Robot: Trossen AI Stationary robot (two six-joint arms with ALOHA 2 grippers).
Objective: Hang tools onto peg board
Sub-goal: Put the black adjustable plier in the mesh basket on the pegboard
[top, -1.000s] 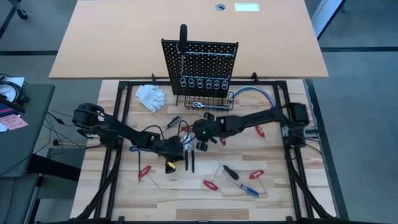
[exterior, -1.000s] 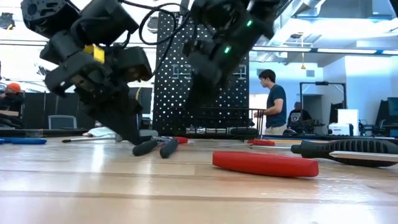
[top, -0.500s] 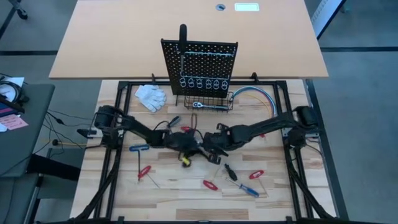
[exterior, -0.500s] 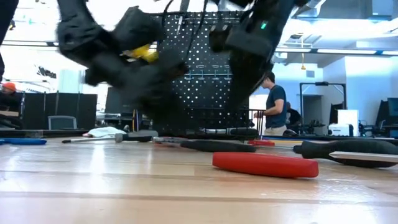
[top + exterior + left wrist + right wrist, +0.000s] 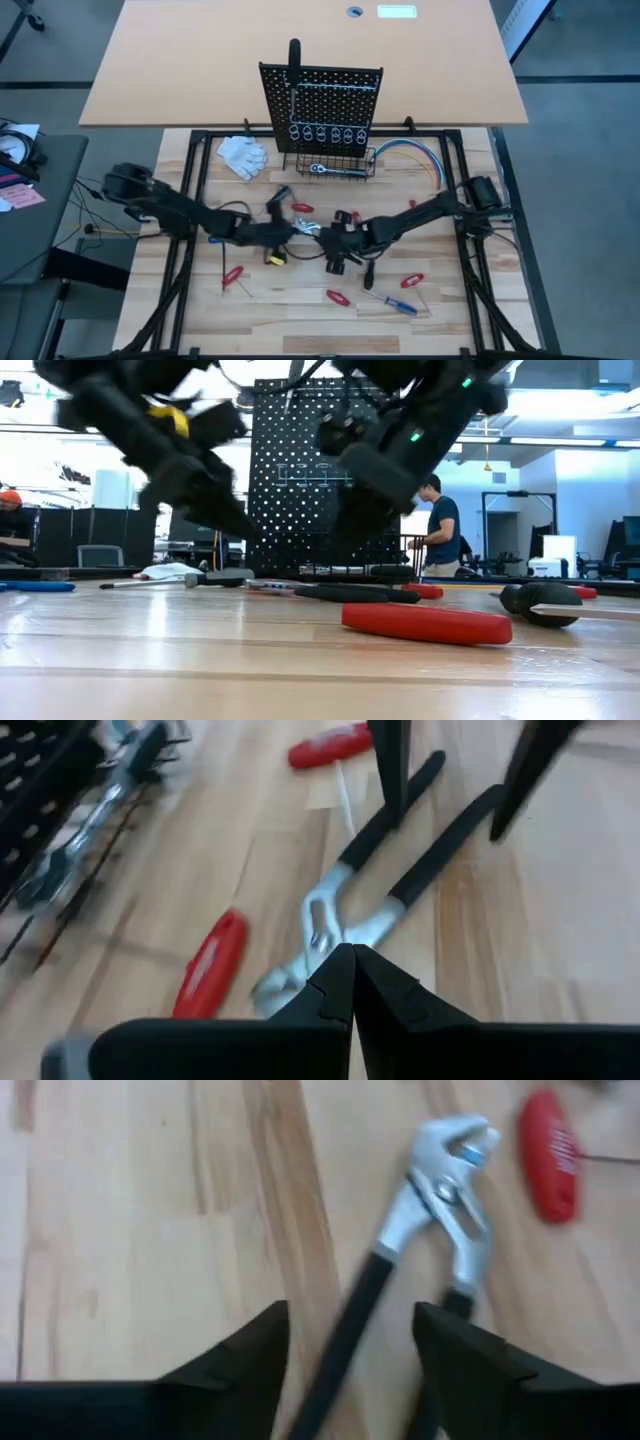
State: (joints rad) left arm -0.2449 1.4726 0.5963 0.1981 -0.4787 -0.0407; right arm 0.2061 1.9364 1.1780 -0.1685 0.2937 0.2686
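Pliers [image 5: 420, 1230] are lying flat on the wooden table [image 5: 260, 300], silver head and black handles, between my two grippers. My right gripper [image 5: 350, 1342] is spreading wider than a second ago, fingers apart astride one handle, probably setting up a grasp. My left gripper [image 5: 352, 982] is pinched together, empty, beside the head.

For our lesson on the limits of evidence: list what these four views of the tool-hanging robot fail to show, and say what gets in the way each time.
1. Pliers: right wrist view cuts the handle ends off at its edge, between the open right gripper.
2. Ratchet wrench: blurred in the left wrist view.
3. Peg board: low view, both arms cover much of it.
4. Rings: high view, too small to tell if anything hangs there.
5. Left gripper: shut, holding nothing.
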